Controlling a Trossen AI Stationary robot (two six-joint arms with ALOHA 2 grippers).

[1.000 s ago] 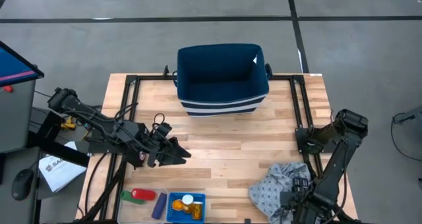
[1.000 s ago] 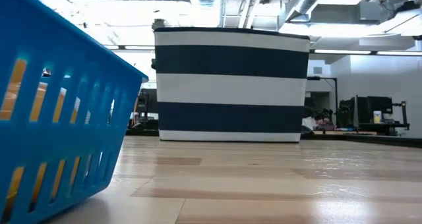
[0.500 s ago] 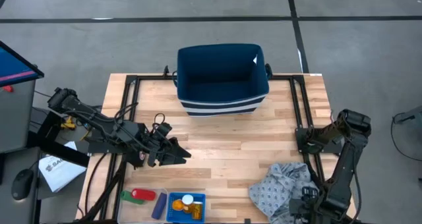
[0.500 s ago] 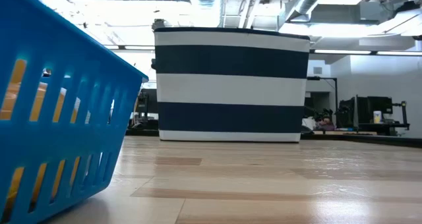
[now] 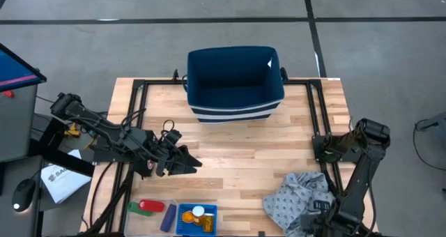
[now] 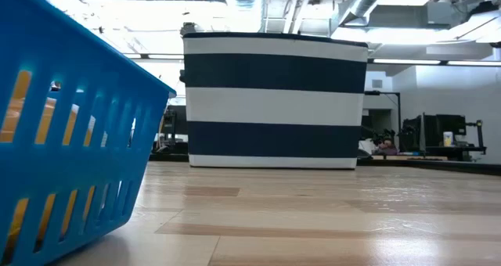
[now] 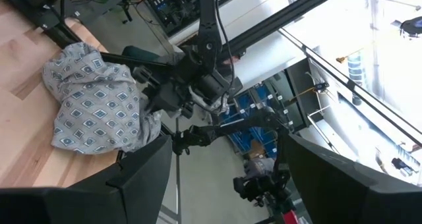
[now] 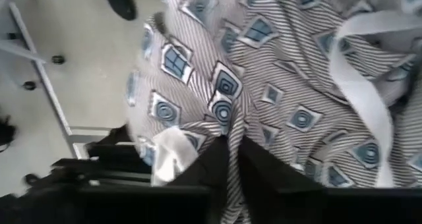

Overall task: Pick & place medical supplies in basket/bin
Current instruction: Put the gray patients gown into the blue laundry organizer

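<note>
The small blue basket (image 5: pixel 197 218) stands at the table's near edge, left of the middle, and fills the low view's left (image 6: pixel 70 141). In it lie orange pill bottles (image 5: pixel 189 216), one white-capped (image 5: pixel 199 211). Left of it in a clear plastic tray lie a red cylinder (image 5: pixel 153 206), a green piece (image 5: pixel 134 206) and a dark oblong item (image 5: pixel 168 217). My left gripper (image 5: pixel 195 164) hovers open over the table's left half, touching nothing. My right gripper (image 5: pixel 313 212) is shut on a grey patterned cloth (image 5: pixel 296 195) heaped at the near right corner. My right gripper pinches a raised fold of the patterned cloth (image 8: pixel 231 128) between its two fingers (image 8: pixel 204 174). The cloth bunches up around the fingers. The rest of the heap lies slack on the table, as the high view shows.
A navy white-striped tub (image 5: pixel 235 83) stands at the far middle edge and also shows in the low view (image 6: pixel 274 102). Black frame rails (image 5: pixel 315 111) run along the table's left and right sides. Bare wood (image 5: pixel 237 153) lies between the tub and the basket.
My right arm has shifted slightly over the cloth at the near right corner, its forearm swinging a little to the right and back. The supplies, the basket and the tub stay where they were.
</note>
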